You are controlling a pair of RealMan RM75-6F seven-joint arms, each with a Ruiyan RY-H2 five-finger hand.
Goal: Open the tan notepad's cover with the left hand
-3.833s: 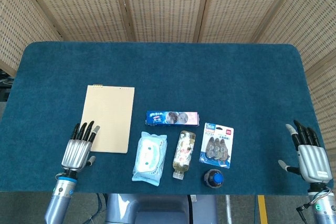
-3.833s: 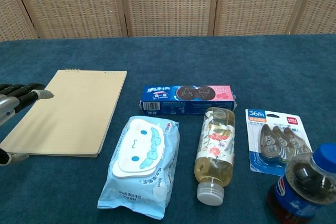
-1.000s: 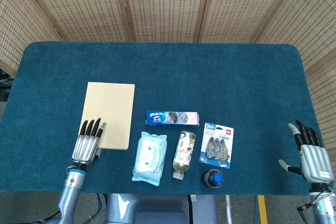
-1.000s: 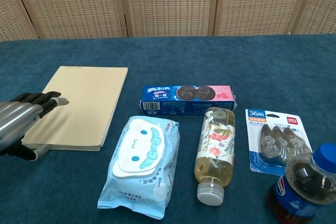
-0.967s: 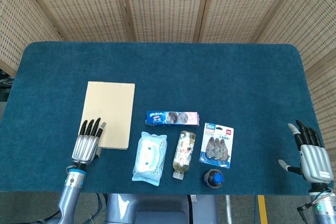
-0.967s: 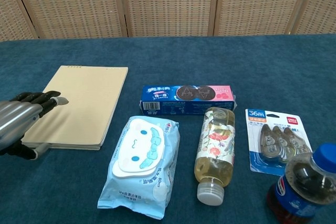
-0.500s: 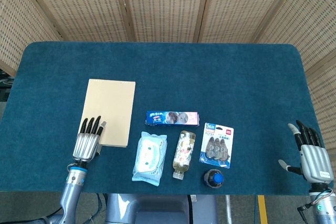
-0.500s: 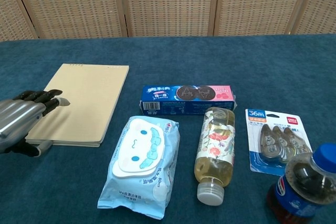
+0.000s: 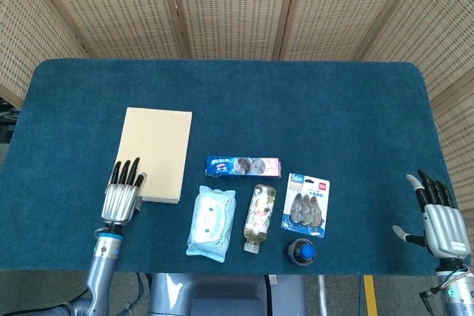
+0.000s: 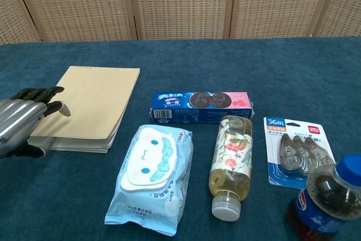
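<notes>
Bottles come first: one clear bottle (image 10: 230,165) lies on its side in front of the biscuit box, white cap toward the table's near edge, holding a pale yellow liquid and wrapped in a flowered label. One cola bottle (image 10: 324,204) stands upright at the near right, blue cap on, with dark drink inside. One long blue-and-pink biscuit box (image 10: 201,107) lies flat near the middle of the table, shut, with dark round biscuits pictured on it. One soft pack of wipes (image 10: 151,178) lies just left of the clear bottle, its white flap shut. One card pack of correction tape (image 10: 295,149) lies right of the clear bottle, with three rollers under the plastic.

One tan notepad (image 9: 155,151) lies on the left part of the blue table (image 9: 296,101), well apart from the box and just behind the wipes. Its near edge looks slightly raised in the chest view, where the cover has parted from the pages.

The left hand (image 10: 21,118) rests at the notepad's near left corner, fingers stretched out close together over the cover and thumb under its near edge; it has the cover's edge between thumb and fingers. The right hand (image 9: 438,217) sits at the table's near right corner, fingers straight and spread, holding nothing.
</notes>
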